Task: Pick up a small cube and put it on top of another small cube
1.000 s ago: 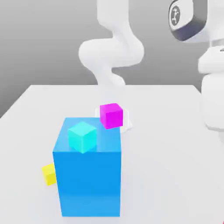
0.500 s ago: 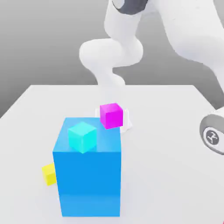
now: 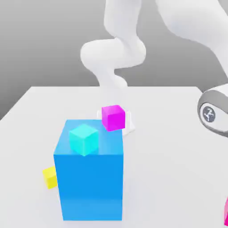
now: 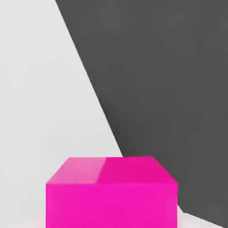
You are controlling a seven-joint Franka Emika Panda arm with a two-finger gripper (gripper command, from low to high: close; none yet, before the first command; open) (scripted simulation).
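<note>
A small cyan cube (image 3: 83, 139) rests on top of a large blue cube (image 3: 89, 182) near the front of the white table (image 3: 169, 147). Against the blue cube's foot, on the exterior view's left, lies a small yellow cube (image 3: 50, 177). A magenta cube (image 3: 113, 117) stands on top of the blue one, in front of the arm's base. My arm bends down on the exterior view's right, where a grey-capped joint (image 3: 210, 113) shows. A magenta sliver (image 3: 225, 214) shows at that view's lower right corner. The hand view looks closely at a magenta cube (image 4: 111, 196). My gripper is shut.
In the hand view the white table (image 4: 40, 89) ends at an edge close beside the magenta cube, with dark floor (image 4: 169, 89) beyond. The arm's white base (image 3: 129, 122) stands mid-table behind the cubes. Bare table lies on the exterior view's right.
My arm has swung down on the exterior view's right, its grey joint dropping from the top corner to mid-height. A magenta sliver has appeared at the lower right corner. The cubes have not moved.
</note>
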